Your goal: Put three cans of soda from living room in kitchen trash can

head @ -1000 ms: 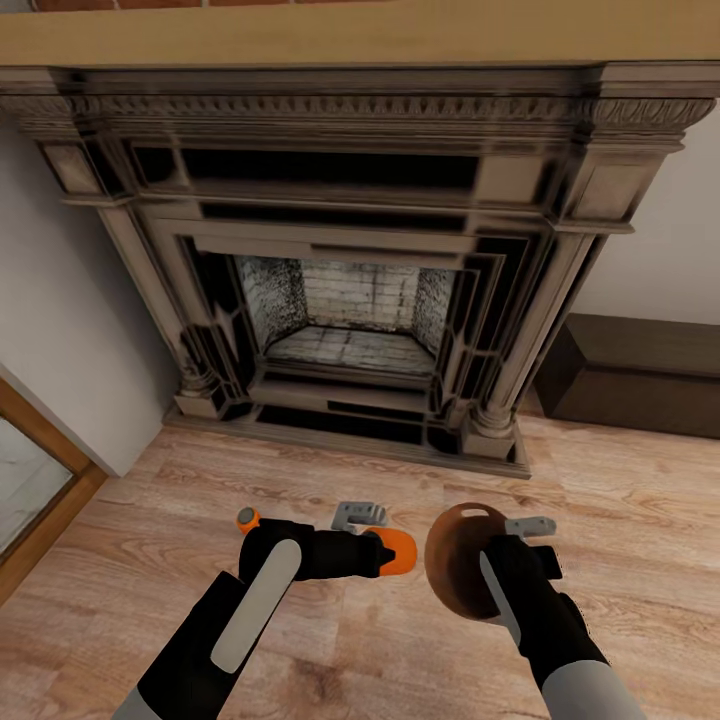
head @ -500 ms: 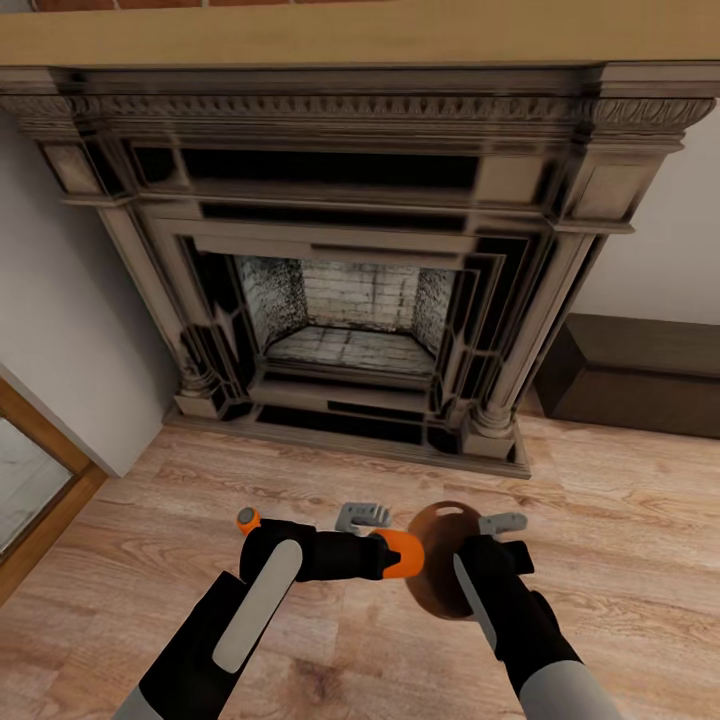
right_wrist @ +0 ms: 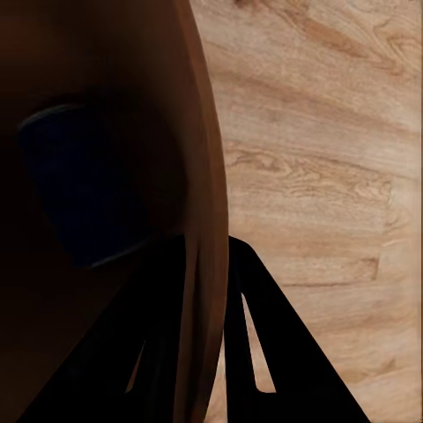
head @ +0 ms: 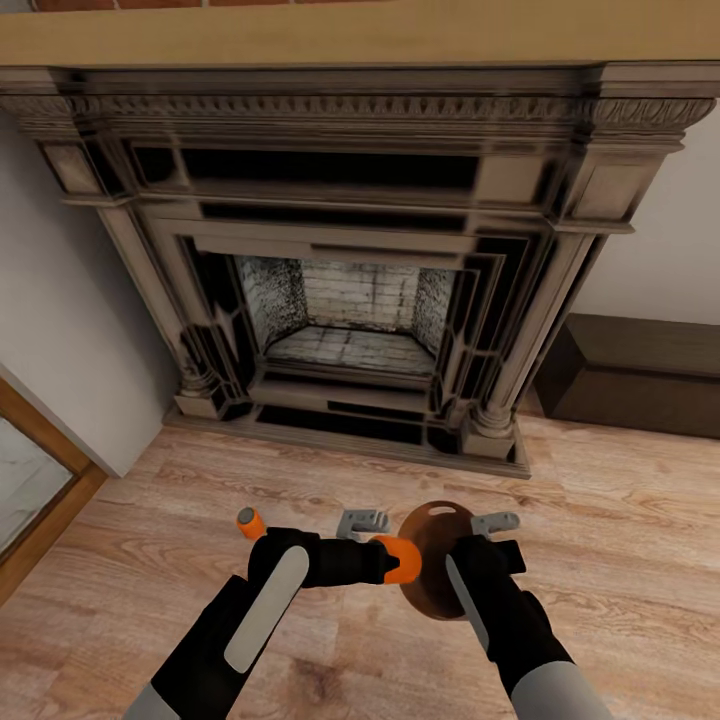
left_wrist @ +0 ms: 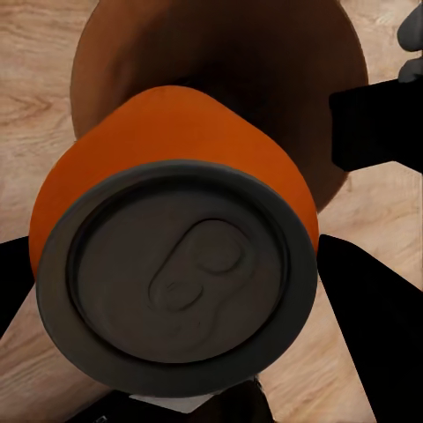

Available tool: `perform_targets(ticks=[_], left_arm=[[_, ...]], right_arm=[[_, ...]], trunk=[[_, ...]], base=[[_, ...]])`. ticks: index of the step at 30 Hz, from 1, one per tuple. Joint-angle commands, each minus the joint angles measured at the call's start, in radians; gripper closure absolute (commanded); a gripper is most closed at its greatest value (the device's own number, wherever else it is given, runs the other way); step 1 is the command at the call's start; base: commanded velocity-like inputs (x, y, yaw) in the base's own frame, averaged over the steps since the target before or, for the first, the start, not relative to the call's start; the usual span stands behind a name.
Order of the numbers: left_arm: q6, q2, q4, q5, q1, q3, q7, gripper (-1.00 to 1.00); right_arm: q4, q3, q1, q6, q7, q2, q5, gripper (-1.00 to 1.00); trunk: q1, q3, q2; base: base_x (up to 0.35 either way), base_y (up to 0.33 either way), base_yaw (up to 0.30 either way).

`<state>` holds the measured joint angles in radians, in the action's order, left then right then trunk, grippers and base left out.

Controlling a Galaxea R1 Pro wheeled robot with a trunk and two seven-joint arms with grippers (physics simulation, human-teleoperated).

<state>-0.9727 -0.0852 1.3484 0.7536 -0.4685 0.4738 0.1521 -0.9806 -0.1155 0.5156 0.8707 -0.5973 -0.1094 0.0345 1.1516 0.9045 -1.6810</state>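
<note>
Left gripper point(head: 388, 558) is clamped on an orange soda can point(head: 400, 559), held sideways with the far end poking into the mouth of the bin point(head: 432, 575). The left wrist camera looks straight at the can's grey top point(left_wrist: 176, 273), pull tab visible, with the bin's brown opening point(left_wrist: 238, 62) right behind it. Can is at the rim, partly inside, not released.

Right gripper point(head: 470, 560) holds the bin by its wall, tipped on its side so the opening faces the left arm. In the right wrist view the fingers point(right_wrist: 256, 352) straddle the brown wall point(right_wrist: 198, 220), one inside, one outside; closed on the rim. Slot handle point(head: 440, 512) sits at the top edge of the bin.

A second orange can point(head: 248, 521) stands on the floor point(head: 610, 520) just beyond the left forearm point(head: 265, 600), grey top up, apart from the gripper.

Both arms are low over the light wood planks. Ahead is the dark carved fireplace point(head: 350, 270), with a pale brick firebox point(head: 350, 310) and a wood mantel point(head: 350, 35) on top. A dark low box point(head: 640, 375) sits against the wall to the right of it, and a wood-framed glass door point(head: 30, 480) is at the far left.
</note>
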Motion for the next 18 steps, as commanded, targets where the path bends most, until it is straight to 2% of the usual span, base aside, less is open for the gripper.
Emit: perform_targets(ticks=[1, 5, 10, 18], left_arm=[[0.012, -0.001, -0.008, 0.001, 0.000, 0.000, 0.000, 1.00], [0.037, -0.008, -0.042, 0.000, -0.001, 0.001, -0.014, 1.00], [0.069, -0.013, -0.071, -0.001, -0.002, 0.001, -0.039, 1.00], [0.108, -0.014, -0.078, -0.002, -0.002, 0.002, -0.044, 1.00]], right_arm=[[-0.001, 0.000, 0.000, 0.001, 0.004, -0.002, 0.008, 1.00], [-0.001, -0.009, 0.000, 0.001, 0.005, -0.007, 0.008, 1.00], [-0.001, -0.048, 0.000, 0.003, 0.005, -0.012, 0.004, 1.00], [-0.002, -0.057, -0.001, 0.005, 0.005, -0.016, 0.001, 1.00]], trunk=[[0.000, 0.000, 0.000], [0.000, 0.000, 0.000], [0.000, 0.000, 0.000], [0.000, 0.000, 0.000]], base=[[0.000, 0.000, 0.000], [0.000, 0.000, 0.000], [0.000, 0.000, 0.000], [0.000, 0.000, 0.000]])
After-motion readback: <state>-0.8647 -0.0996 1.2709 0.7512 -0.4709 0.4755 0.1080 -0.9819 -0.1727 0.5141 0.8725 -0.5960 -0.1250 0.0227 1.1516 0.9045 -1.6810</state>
